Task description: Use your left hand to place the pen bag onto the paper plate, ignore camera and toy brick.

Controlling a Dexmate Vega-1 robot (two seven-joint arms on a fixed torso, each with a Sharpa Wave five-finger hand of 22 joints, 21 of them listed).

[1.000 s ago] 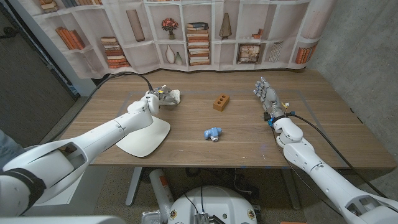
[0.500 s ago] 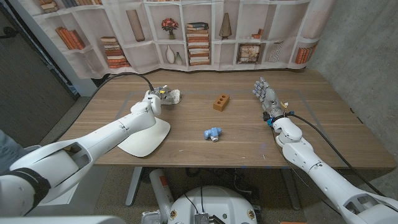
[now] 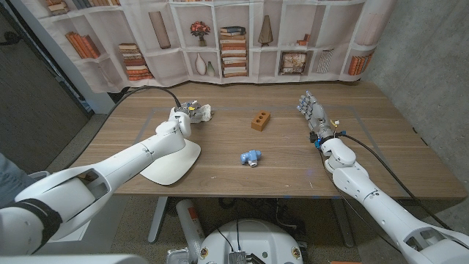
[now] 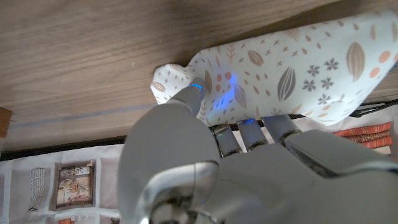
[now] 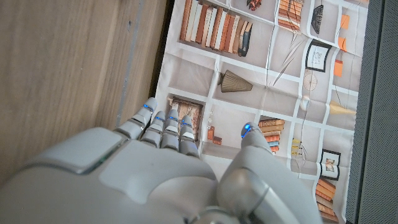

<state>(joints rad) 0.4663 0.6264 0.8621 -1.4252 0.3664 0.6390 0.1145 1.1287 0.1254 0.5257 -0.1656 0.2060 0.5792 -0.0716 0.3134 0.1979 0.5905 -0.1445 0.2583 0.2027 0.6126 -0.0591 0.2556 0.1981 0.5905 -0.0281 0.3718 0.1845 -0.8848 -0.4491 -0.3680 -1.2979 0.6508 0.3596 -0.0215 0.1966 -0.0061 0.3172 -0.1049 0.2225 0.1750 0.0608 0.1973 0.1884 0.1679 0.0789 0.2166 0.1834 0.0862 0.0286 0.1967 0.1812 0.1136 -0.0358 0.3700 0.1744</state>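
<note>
The left hand (image 3: 180, 121) reaches to the far left part of the wooden table (image 3: 293, 158) and meets the pen bag (image 3: 199, 112), a small pouch of pale cloth printed with leaves and seed shapes. In the left wrist view the left hand (image 4: 224, 168) has its fingers (image 4: 249, 132) laid along one edge of the pen bag (image 4: 280, 74) and the thumb tip pressed on the cloth near the pouch's corner, so the hand is touching the bag; whether the fingers have closed firmly enough to hold it cannot be told. The bag lies on the table surface, not yet on the paper plate (image 3: 176, 163), which sits nearer the robot, partly under the left forearm. The step in hand appears to be the grasp itself. The next move would call for a secure pinch on the soft cloth, a lift clear of the table, and a short carry toward the near side to set the bag on the plate. To the right of the bag lies the toy brick (image 3: 260, 121), and nearer, at mid-table, a small blue camera (image 3: 251, 157); both are to be left alone and stand apart from the likely path. The right hand (image 3: 313, 112) waits at the far right with fingers extended and close together, holding nothing.
</note>
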